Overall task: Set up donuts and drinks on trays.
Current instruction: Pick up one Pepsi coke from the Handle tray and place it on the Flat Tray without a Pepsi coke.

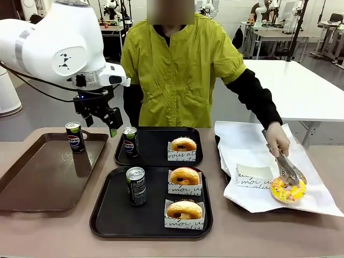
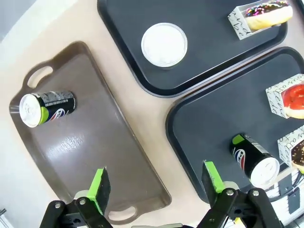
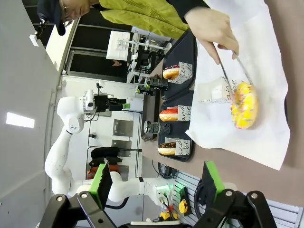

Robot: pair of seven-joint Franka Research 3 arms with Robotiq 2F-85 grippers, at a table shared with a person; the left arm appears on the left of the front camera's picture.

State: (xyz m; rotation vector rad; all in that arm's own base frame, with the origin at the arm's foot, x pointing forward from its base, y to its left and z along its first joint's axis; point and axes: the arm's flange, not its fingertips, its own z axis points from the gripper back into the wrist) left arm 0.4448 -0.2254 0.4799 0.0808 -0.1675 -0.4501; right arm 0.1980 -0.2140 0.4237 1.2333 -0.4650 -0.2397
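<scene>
Hovering above the table with fingers spread and empty, the left pincer sits between the brown tray and the far black tray. One can stands on the brown tray. Risk: a skewed descent could topple it. The right pincer is spread, empty. The person's tongs grip a yellow donut.

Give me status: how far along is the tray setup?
Done: far black tray holds a Pepsi can and one boxed donut; near tray has a can and two boxed donuts. In hand: the person's tongs grip a yellow donut beside an empty box. Left: one can on the brown tray; left gripper open above.
</scene>
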